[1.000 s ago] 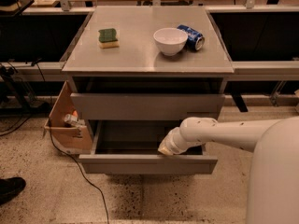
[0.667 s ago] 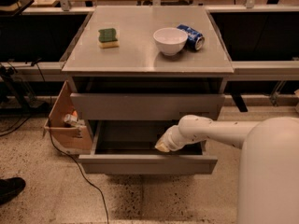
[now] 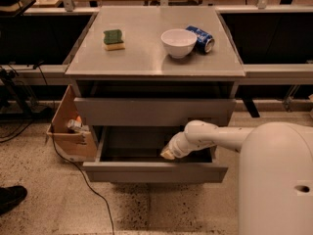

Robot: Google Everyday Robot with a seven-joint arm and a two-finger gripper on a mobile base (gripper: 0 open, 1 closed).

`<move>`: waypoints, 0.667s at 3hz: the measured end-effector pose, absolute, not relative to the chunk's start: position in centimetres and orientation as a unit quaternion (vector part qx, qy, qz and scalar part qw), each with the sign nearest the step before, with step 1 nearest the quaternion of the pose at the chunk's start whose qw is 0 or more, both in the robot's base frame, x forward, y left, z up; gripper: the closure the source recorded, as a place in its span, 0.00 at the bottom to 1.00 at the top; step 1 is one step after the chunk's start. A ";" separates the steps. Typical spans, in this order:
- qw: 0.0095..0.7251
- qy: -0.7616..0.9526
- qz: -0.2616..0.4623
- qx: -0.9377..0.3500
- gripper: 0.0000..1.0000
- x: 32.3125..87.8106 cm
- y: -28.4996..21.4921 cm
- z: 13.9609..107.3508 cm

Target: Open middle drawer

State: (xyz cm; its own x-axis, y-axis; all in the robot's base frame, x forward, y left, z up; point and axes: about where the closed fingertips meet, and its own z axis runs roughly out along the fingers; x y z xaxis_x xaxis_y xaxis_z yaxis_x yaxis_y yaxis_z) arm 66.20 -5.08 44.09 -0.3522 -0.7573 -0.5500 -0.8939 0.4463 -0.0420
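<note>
The camera looks down at a grey table (image 3: 146,65) with drawers under its top. The middle drawer (image 3: 155,172) is pulled out toward the camera. It sticks out well past the drawer above (image 3: 154,111). You can see its dark, shallow inside behind its flat grey front.

The robot's white arm (image 3: 220,136) comes in from the right, from the big white robot body (image 3: 276,180) in the lower right corner. The arm runs almost flat to the left, then bends down at a round joint. The end effector (image 3: 168,153) is at the tip of the arm, pointing down and to the left. It is inside the open middle drawer, just behind the drawer's front and a little right of the middle. The end effector is closed, but I cannot tell if it is grasping something thin.

On the table sit a green and yellow sponge (image 3: 113,39) on the left and a white bowl (image 3: 178,42) on the right. A blue can (image 3: 201,38) lies on its side just beside the bowl.

A cardboard box (image 3: 67,131) stands on the floor against the left side of the table, with small things in it. A black cable (image 3: 93,195) runs over the speckled floor. A black shoe (image 3: 10,198) shows at the left edge.
</note>
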 end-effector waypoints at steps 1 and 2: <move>0.247 0.822 0.136 -0.495 1.00 64.9 -5.9 44.4; 0.241 0.831 0.135 -0.483 1.00 62.4 -7.1 45.0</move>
State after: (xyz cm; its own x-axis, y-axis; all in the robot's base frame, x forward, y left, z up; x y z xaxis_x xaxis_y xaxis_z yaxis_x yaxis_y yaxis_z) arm 62.40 -7.06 44.99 -0.4177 -0.7372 -0.5311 -0.8672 0.4979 -0.0090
